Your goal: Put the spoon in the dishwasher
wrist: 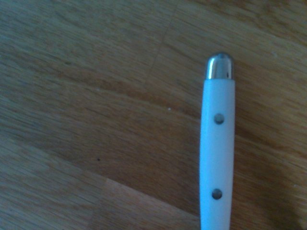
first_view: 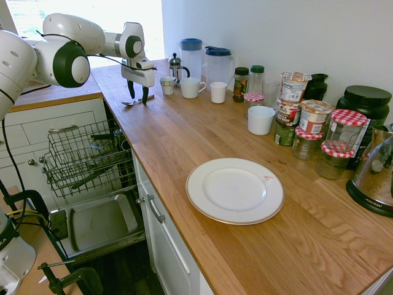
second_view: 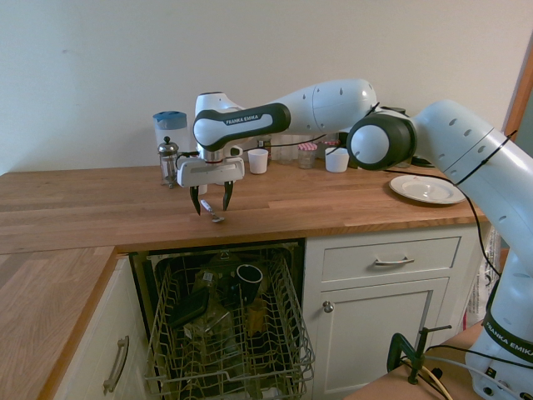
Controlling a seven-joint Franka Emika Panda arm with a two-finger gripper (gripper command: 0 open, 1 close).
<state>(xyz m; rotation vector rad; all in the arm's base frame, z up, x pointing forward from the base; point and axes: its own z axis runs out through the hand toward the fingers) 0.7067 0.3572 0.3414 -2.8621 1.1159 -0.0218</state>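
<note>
The gripper [second_view: 211, 202] stands open, its fingers on both sides of the spoon [second_view: 212, 213] lying on the wooden countertop [second_view: 100, 204]. The dishwasher [second_view: 221, 329] rack is at 6 o'clock from it. In the wrist view the spoon handle [wrist: 217, 153] looks white.

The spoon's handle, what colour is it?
White, with a silver metal cap at its tip; the spoon shows best in the wrist view.

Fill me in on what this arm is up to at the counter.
The white arm has its pincer open and lowered around the spoon, which lies on the wooden counter near the edge, above the open dishwasher. The wrist view shows a white handle with a metal end flat on the wood. The spoon is not lifted yet, and the rack below stands pulled out with a few dishes in it.
</note>
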